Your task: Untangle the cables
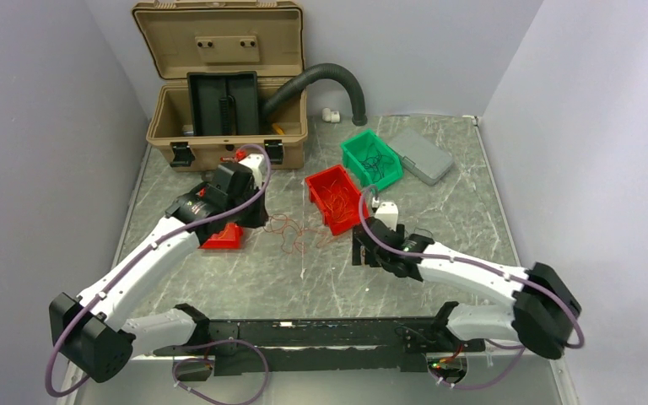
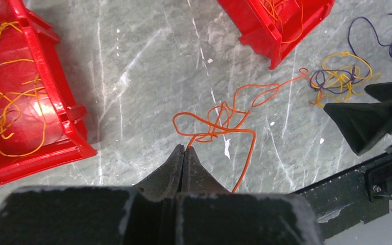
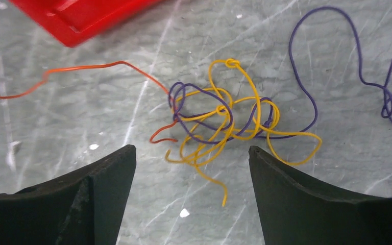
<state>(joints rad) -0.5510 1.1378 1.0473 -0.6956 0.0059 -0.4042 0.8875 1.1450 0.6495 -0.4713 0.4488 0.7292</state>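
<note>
A thin orange cable (image 2: 219, 122) lies in loops on the marble table and runs right into a small tangle of yellow and purple cables (image 2: 339, 79). My left gripper (image 2: 185, 149) is shut on the near end of the orange cable. In the right wrist view the yellow and purple tangle (image 3: 224, 120) lies just beyond my right gripper (image 3: 191, 149), which is open and empty above the table, with a loose yellow end between its fingers. The tangle's purple cable (image 3: 337, 61) runs out to the right. In the top view the cables (image 1: 291, 229) lie between the left gripper (image 1: 253, 221) and the right gripper (image 1: 361, 245).
A red bin (image 1: 335, 198) holding orange wires stands behind the tangle, and a smaller red bin (image 1: 224, 238) sits by the left gripper. A green bin (image 1: 371, 159), a grey box (image 1: 422, 154), an open tan case (image 1: 224, 84) and a black hose (image 1: 329, 80) stand at the back.
</note>
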